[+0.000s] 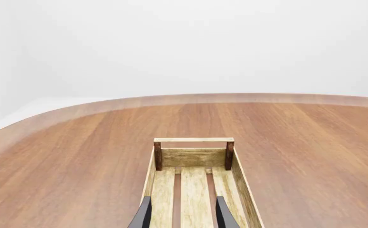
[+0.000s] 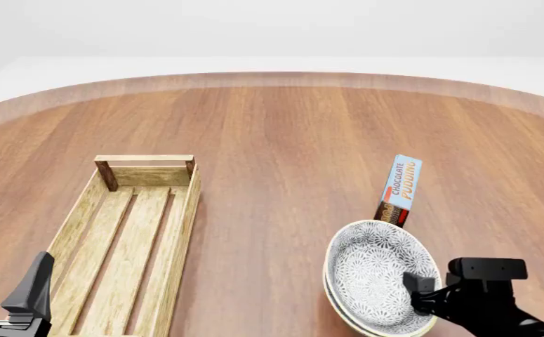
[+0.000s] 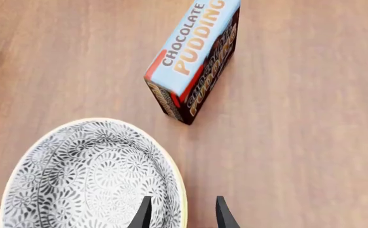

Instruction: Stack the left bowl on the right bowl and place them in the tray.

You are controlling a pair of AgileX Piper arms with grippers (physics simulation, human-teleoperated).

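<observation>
Two patterned grey-and-white bowls (image 2: 375,270) sit nested at the front right of the table; the lower bowl's rim (image 2: 347,314) peeks out under the upper one. My right gripper (image 2: 422,289) is open, its jaws straddling the stack's near right rim, as the right wrist view shows (image 3: 182,216) over the bowl (image 3: 89,180). The pale-wood tray (image 2: 189,210) lies at the left, empty. My left gripper (image 2: 8,284) is open and empty above the tray's near end; in the left wrist view the gripper (image 1: 184,216) points along the tray (image 1: 244,190) towards its raised end frame.
A blue chocolate pudding box (image 2: 401,188) stands just beyond the bowls, also in the right wrist view (image 3: 193,52). A bare strip of brown table (image 2: 272,210) lies between tray and bowls. The table's curved far edge (image 2: 281,76) is well beyond.
</observation>
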